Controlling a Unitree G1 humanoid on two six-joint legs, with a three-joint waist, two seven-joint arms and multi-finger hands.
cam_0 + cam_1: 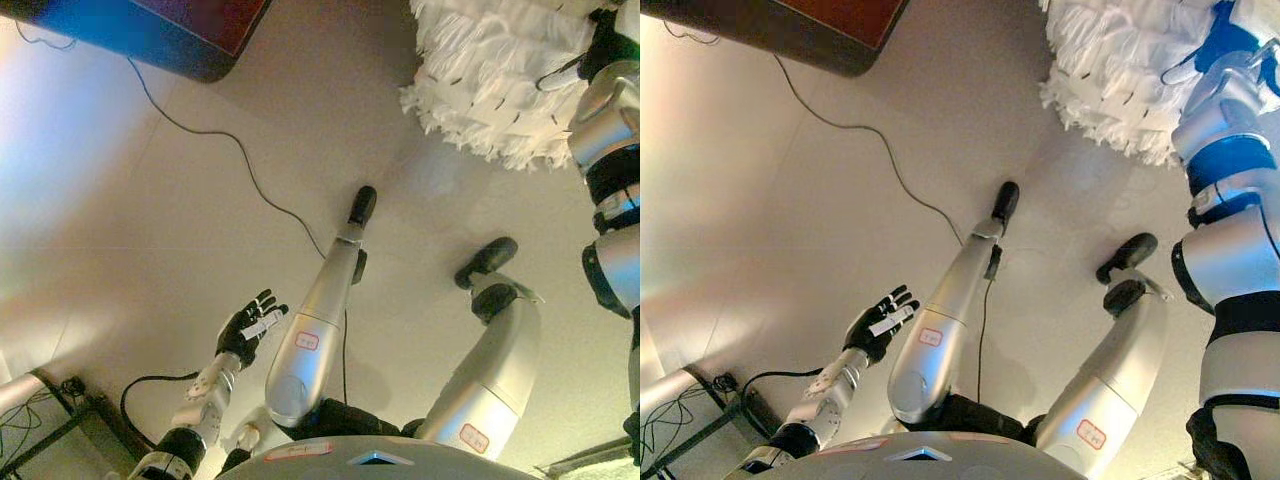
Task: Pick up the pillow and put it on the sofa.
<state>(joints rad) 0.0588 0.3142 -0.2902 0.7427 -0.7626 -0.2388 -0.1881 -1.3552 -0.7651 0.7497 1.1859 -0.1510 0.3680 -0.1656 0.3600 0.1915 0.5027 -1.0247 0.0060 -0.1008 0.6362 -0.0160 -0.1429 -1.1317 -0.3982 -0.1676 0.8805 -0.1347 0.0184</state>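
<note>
Pillow [495, 75] first: you have it at about one o'clock in both eye views, a white, shaggy, fringed cushion whose top runs past the upper edge. Whether it rests on the floor [150, 250] or is lifted clear of it, you cannot tell from these views. Your right arm comes up the right edge at about three o'clock and reaches the pillow's right side at its top end. The right hand [607, 42] shows only as a dark shape against the fringe, with one thin white-tipped part lying on the white pile. You cannot tell whether its fingers are clenched, released or grasping the cushion.

The floor itself is pale and smooth and fills most of what you see.

At about eleven o'clock a dark object with a rounded corner and a reddish-brown top [840, 20] cuts into the upper edge. It is well apart from the pillow. What it is, you cannot tell.

A thin dark cord [215, 135] runs from beside that object down across the floor toward the centre.

At about seven o'clock your left hand [250, 325] hangs over bare floor, palm showing. Its fingers [892, 302] are released and spread, holding nothing and touching nothing. It is well apart from the pillow.
</note>
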